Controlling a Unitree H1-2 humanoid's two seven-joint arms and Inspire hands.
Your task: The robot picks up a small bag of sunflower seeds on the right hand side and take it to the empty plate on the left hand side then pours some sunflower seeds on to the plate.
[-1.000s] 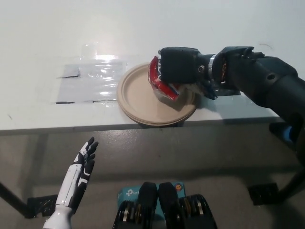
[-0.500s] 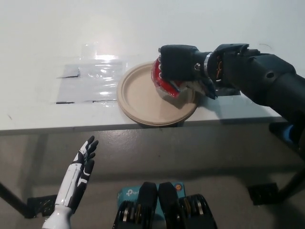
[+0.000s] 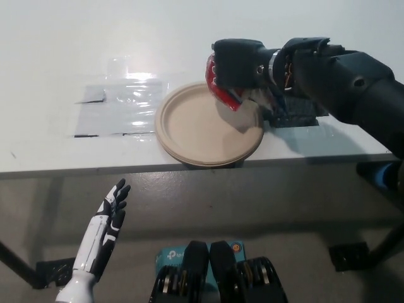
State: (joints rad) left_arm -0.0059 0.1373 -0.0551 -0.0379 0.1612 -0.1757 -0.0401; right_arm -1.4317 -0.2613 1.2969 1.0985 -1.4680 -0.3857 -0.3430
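My black right hand [image 3: 238, 63] is shut on a small red bag of sunflower seeds [image 3: 221, 95] and holds it above the far right rim of the tan plate [image 3: 189, 126]. The bag hangs tilted under the hand, its red edge showing at the left and bottom. The plate sits on the white table near its front edge, and I see no seeds on it. My white left hand [image 3: 112, 211] rests low at the lower left, below the table edge, with its fingers apart and nothing in them.
A clear plastic sheet [image 3: 120, 104] is taped to the white table [image 3: 50, 57] left of the plate. A dark flat object [image 3: 295, 113] lies on the table just right of the plate, under my right forearm.
My right hand has lifted the red bag up and a little to the right, from low over the plate's right side to above its far rim. The left hand has not moved.
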